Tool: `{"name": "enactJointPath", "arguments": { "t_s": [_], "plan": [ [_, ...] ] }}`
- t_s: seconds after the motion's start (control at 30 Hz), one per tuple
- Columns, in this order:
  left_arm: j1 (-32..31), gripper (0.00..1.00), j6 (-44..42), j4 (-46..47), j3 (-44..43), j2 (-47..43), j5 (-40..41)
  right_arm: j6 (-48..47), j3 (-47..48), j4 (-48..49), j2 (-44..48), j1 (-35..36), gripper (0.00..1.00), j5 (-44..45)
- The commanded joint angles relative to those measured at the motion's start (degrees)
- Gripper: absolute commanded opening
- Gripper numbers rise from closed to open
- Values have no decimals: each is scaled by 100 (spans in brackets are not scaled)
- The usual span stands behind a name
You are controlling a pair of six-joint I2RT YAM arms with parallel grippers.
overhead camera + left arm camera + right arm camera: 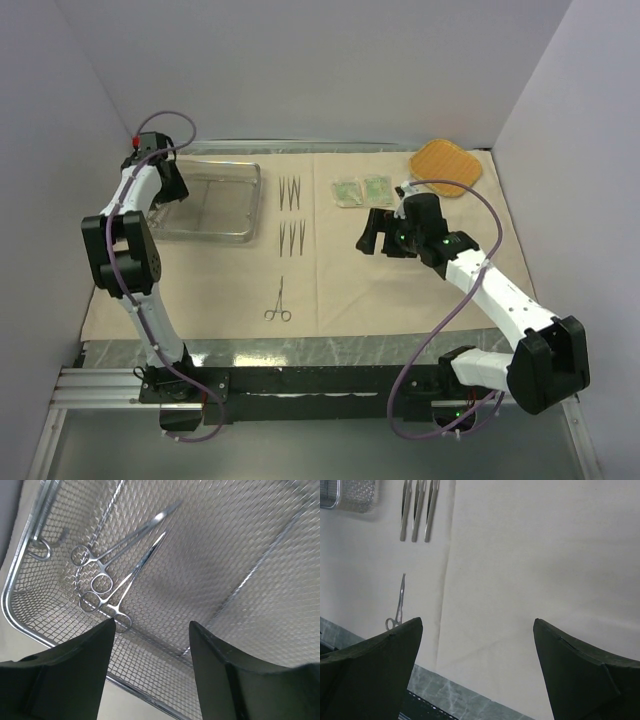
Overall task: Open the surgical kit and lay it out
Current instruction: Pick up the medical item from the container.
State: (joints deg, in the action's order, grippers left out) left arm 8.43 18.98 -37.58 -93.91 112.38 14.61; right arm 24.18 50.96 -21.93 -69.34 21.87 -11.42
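Observation:
The beige cloth [400, 290] lies spread flat over the table. The steel wire-mesh tray [225, 232] stands on it at the back left. My left gripper [176, 190] is open and empty over the tray's left end. In the left wrist view it [152, 630] hangs above the mesh, just inside the rim [30, 625], with two ring-handled forceps [131, 535] lying in the tray. Two sets of tweezers [290, 192] and a third forceps [279, 302] lie on the cloth. Two green-white packets [360, 189] lie further right. My right gripper [368, 232] is open and empty above bare cloth [520, 555].
The orange woven pad [445, 165] lies at the back right corner of the cloth. The grey marbled table edge [465, 700] shows beyond the cloth's front hem. The right wrist view also shows tweezers [418, 510], the forceps [397, 610] and a tray corner [355, 495].

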Motion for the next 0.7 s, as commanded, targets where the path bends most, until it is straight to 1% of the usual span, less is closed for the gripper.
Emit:
{"name": "enactJointPath", "arguments": {
  "t_s": [0.0,0.03,0.1,0.13,0.2,0.23,0.37,0.57,0.67],
  "plan": [
    [124,65,-378,-171,-233,178,174,-160,72,40,-106,19,100,105],
    [194,62,-378,-162,-190,214,87,-160,63,57,-123,11,100,105],
    [221,60,-421,-135,-172,363,77,-168,37,93,-124,19,100,105],
    [238,57,-457,-135,-172,407,51,-177,46,84,-158,19,100,105],
    [273,55,-527,-127,-198,548,-72,-230,63,75,-185,19,100,105],
    [308,52,-545,-126,-233,601,-116,-247,72,66,-202,19,100,114],
    [353,48,-668,-65,-286,838,-204,-291,107,102,-299,10,100,105],
    [423,44,-826,-30,-365,1110,-274,-335,169,119,-422,2,100,114],
    [432,38,-835,-100,-426,1216,-459,-362,212,102,-484,10,100,122]
  ]
}}
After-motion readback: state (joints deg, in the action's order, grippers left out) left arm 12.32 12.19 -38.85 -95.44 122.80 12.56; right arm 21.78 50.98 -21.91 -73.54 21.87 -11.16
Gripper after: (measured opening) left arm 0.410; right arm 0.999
